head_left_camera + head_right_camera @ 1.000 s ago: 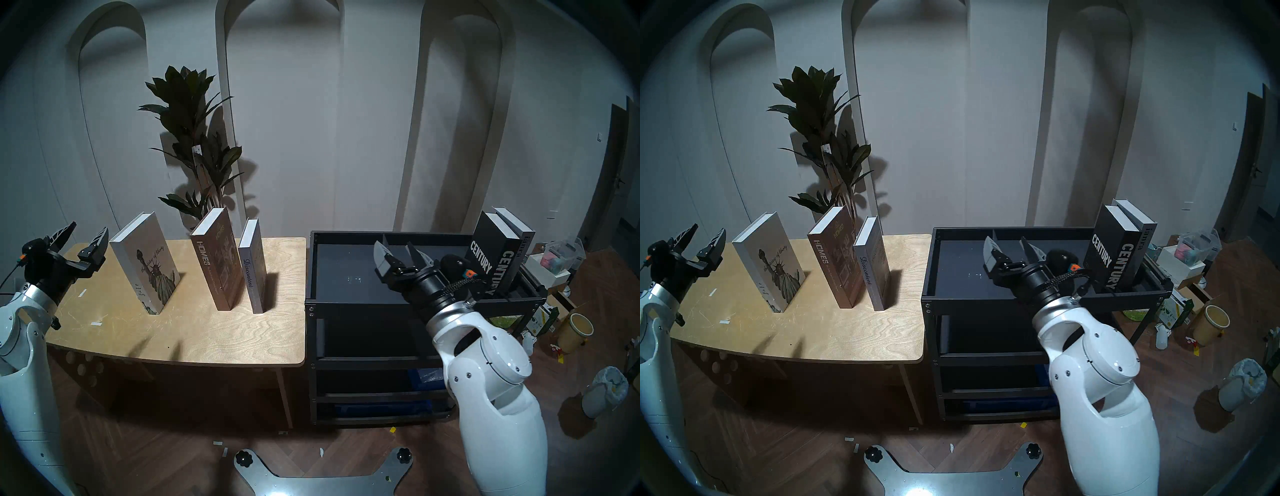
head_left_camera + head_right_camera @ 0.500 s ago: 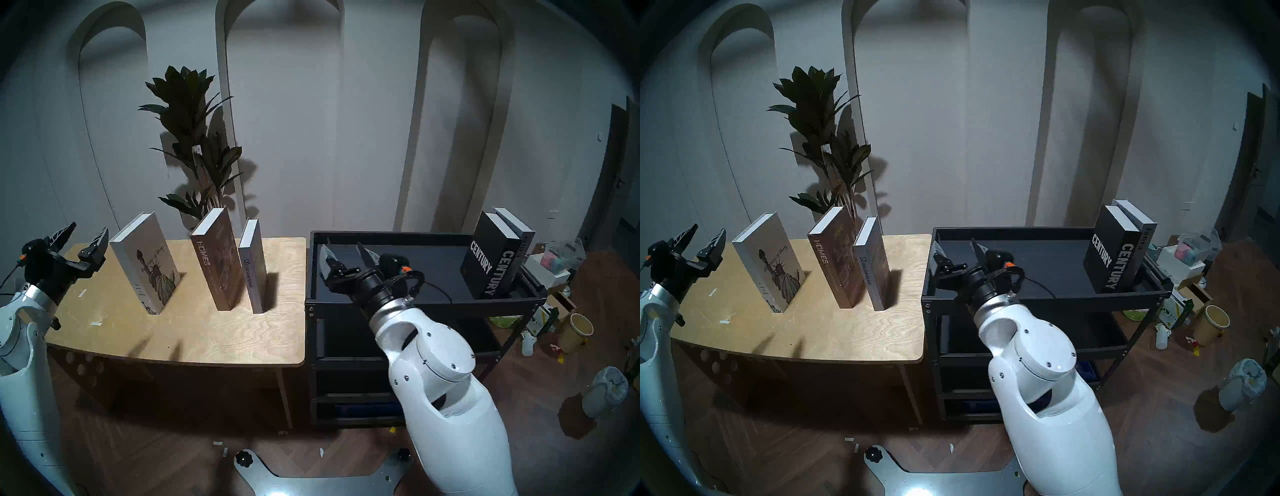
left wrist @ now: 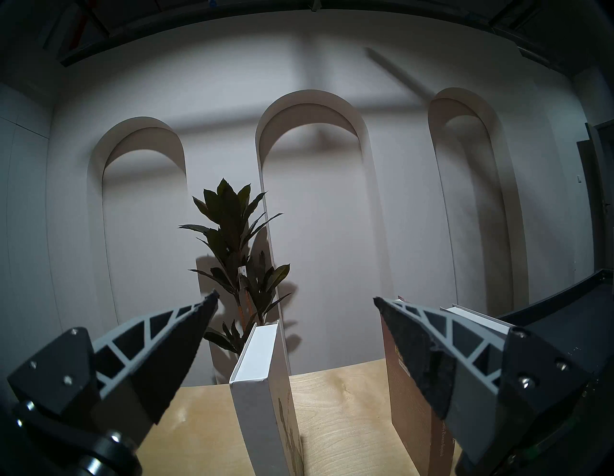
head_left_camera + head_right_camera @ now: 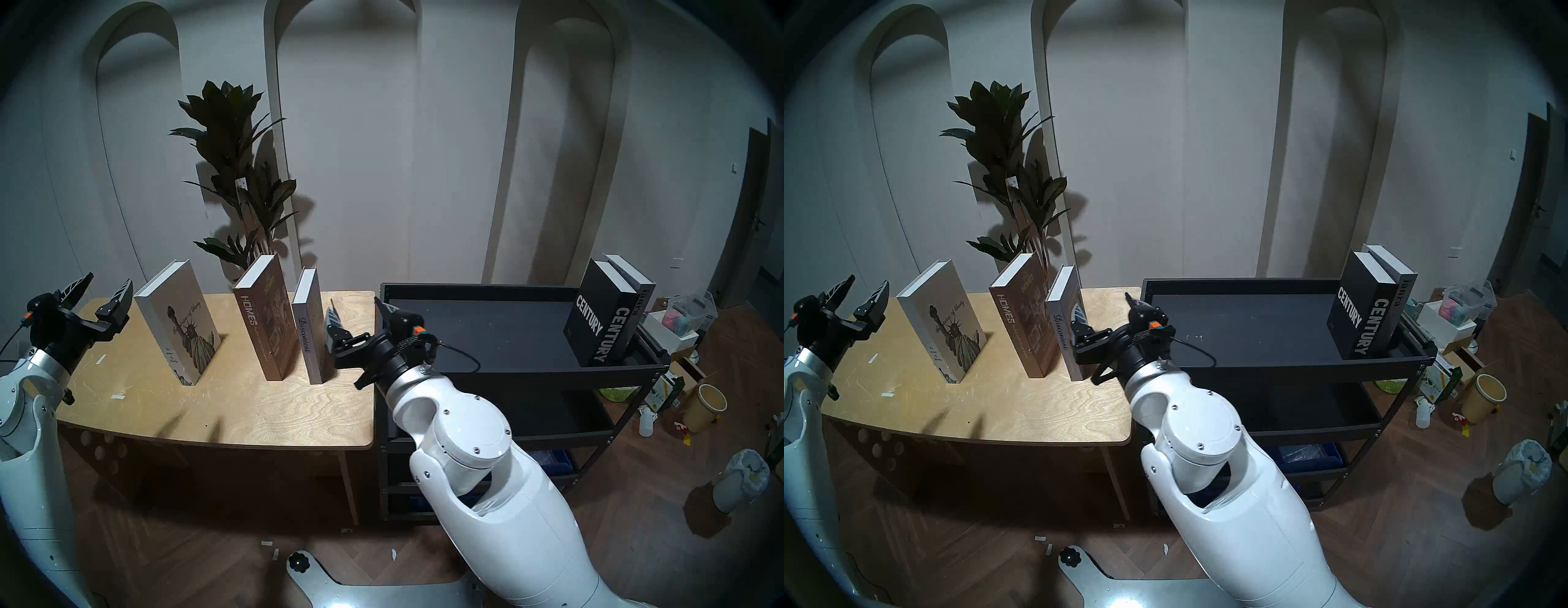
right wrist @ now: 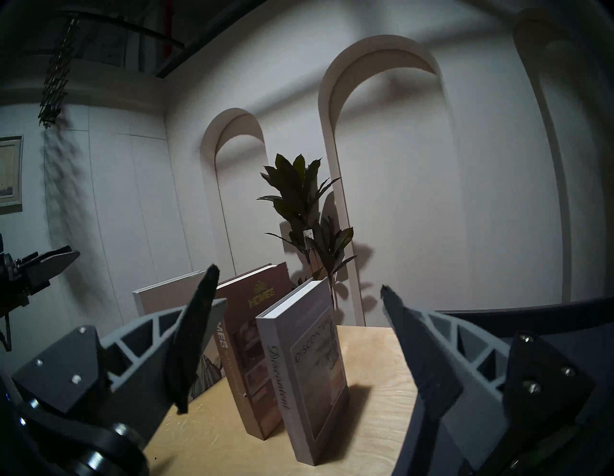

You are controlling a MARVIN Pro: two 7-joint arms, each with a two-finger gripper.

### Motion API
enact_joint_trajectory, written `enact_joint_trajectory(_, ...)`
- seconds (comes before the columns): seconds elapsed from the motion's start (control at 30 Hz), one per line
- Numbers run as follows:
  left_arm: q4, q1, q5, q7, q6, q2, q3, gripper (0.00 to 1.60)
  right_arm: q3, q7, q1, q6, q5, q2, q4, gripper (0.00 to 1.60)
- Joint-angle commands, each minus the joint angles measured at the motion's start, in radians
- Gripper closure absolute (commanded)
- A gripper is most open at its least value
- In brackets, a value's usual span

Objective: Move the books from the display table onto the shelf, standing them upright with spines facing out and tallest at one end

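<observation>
Three books stand upright on the plywood display table (image 4: 237,407): the white Statue of Liberty book (image 4: 182,327), the brown "HOMES" book (image 4: 271,322) and the grey "Discontent" book (image 4: 309,331). The black "CENTURY" book (image 4: 594,318) and the grey "ianra" book (image 4: 640,297) stand at the right end of the black cart shelf's top tray (image 4: 488,335). My right gripper (image 4: 355,310) is open and empty, just right of the "Discontent" book (image 5: 309,365), above the table's right edge. My left gripper (image 4: 108,282) is open and empty, left of the white book (image 3: 262,382).
A tall potted plant (image 4: 237,170) stands behind the table against the arched wall. Boxes, a yellow bucket (image 4: 706,407) and a lined bin (image 4: 740,479) clutter the floor right of the cart. The robot's grey base plate (image 4: 382,590) lies in front.
My right arm has swung left from above the cart's tray to the table's right end, beside the "Discontent" book. Its jaws stayed open. The left arm and all books have not moved.
</observation>
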Motion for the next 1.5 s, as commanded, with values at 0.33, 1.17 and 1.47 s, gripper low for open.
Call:
enact_joint_trajectory(0.33,-0.012,-0.007,0.000,-0.001,-0.004,0.007,-0.004,0.00,-0.146,-0.230,0.207,-0.072,-0.039,-0.084,0.176,0.00)
enact_joint_trajectory(1.17,-0.015,-0.007,0.000,-0.001,-0.005,0.008,-0.005,0.00,-0.377,-0.690,0.421,-0.293,0.036,-0.215,0.474,0.00)
enact_joint_trajectory(1.47,-0.016,-0.007,0.001,-0.001,-0.006,0.008,-0.005,0.00,-0.456,-0.873,0.510,-0.375,0.074,-0.303,0.624,0.00)
